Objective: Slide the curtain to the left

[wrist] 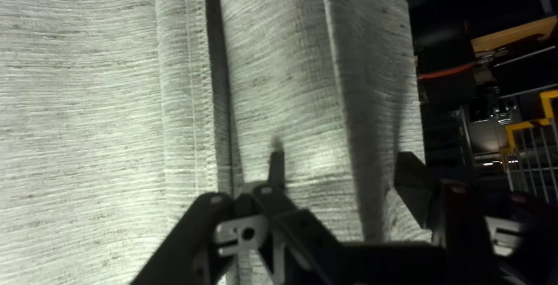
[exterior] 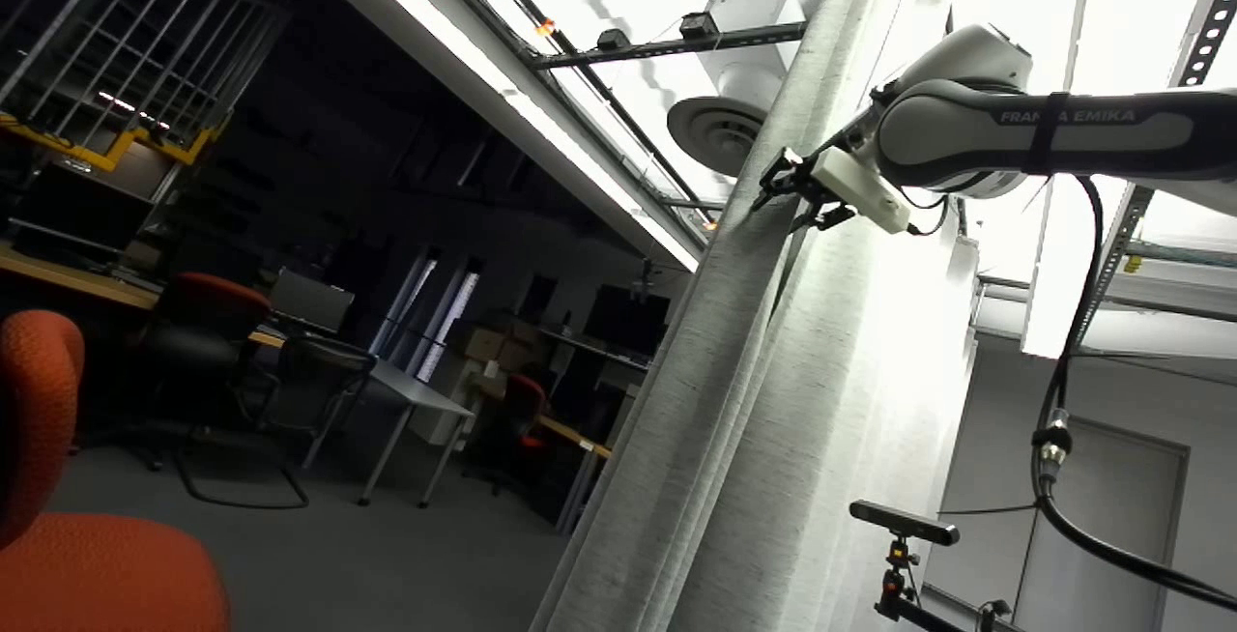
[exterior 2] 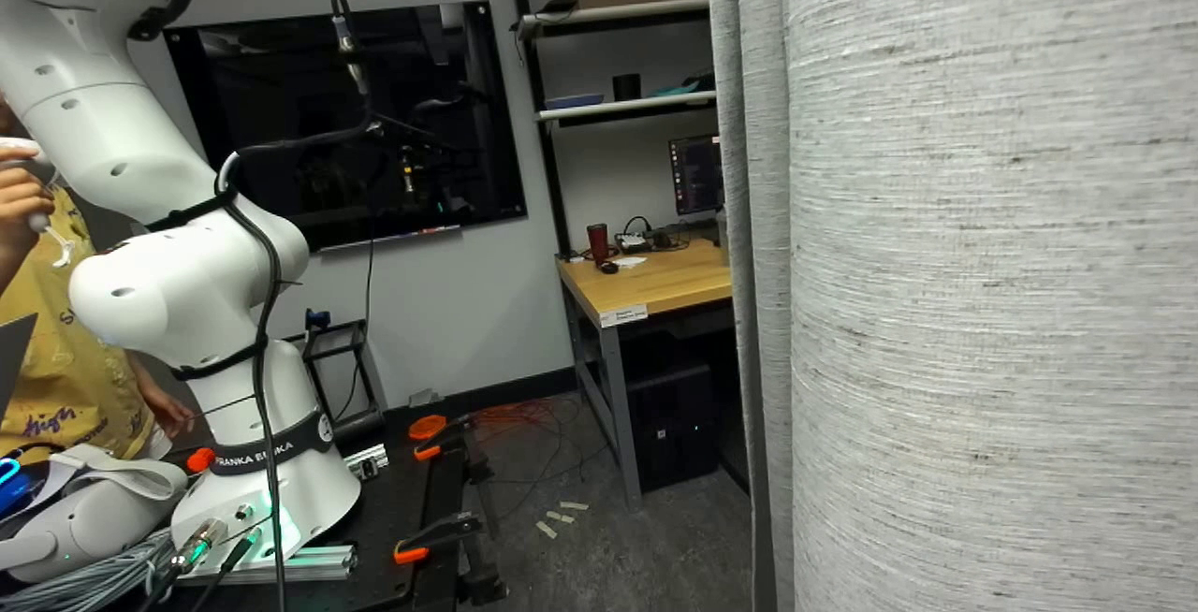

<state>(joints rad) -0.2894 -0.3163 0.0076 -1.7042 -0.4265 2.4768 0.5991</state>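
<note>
Your curtain [exterior: 715, 361] hangs right in front of the gripper [wrist: 343, 169], and in both exterior views it runs off the top and bottom of the frame, so no look at how it's hung. I'd treat it as soft, floppy stuff: light wherever you pinch it, but the whole sheet will probably drag a bit once you haul it sideways. The weave looks coarse, so I doubt it'll be slippery, and it shouldn't be fragile, though a thread could snag on a fingertip.

For a hold, I'd go for the fold [wrist: 301, 80] that lines up between your fingers [wrist: 412, 184] in the wrist view. Get a deep bunch, since a shallow nip will likely just pull out. The stitched edge [wrist: 198, 80] might be sturdier, but it's outside the pair, so you'd have to shift over for it.

As for the gripper, it's spread wide with nothing clamped. In an exterior view the gripper [exterior: 776, 215] is right up at the curtain, but I can't tell if either tip is actually touching or how deep the fold sits between them.
</note>
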